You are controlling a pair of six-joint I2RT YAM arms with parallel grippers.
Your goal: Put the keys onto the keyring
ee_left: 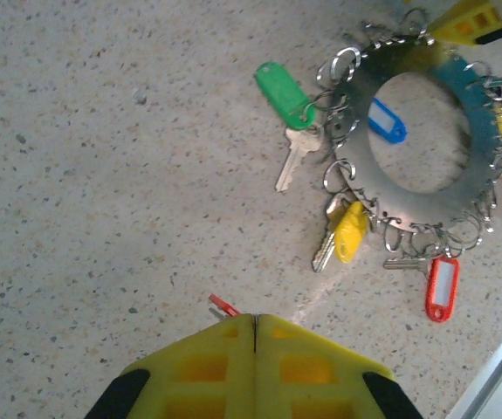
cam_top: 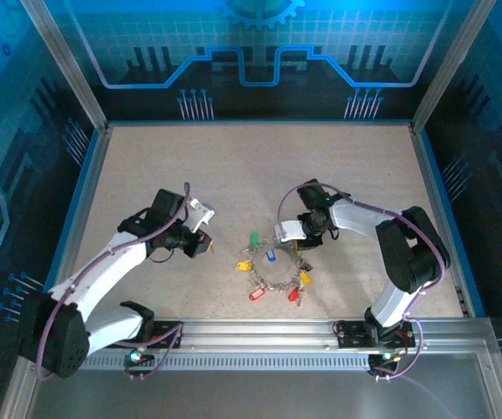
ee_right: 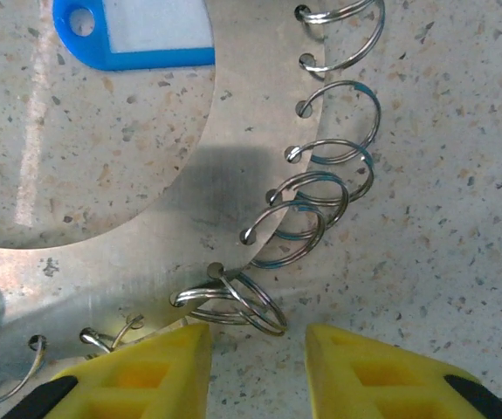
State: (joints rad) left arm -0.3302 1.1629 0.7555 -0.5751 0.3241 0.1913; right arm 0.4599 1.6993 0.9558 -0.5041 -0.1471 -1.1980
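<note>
The right arm folds inward, its right gripper (ee_right: 257, 345) parted over the keyring (ee_right: 137, 262) rim. The left gripper (ee_left: 255, 321) hangs clenched beside it, mid-tabletop (cam_top: 233, 175).

In the top view the left arm (cam_top: 111, 271) stretches from its base toward 2 o'clock. Its wrist is bent so that the left gripper (cam_top: 202, 244) points toward 4 o'clock, and its fingers (ee_left: 207, 367) are pressed flush together. The right arm (cam_top: 408, 253) rises toward 12 o'clock, folds at the elbow and runs toward 9 o'clock. The right gripper (cam_top: 292, 230) faces down, a narrow gap between its fingers (ee_right: 146, 375).
</note>
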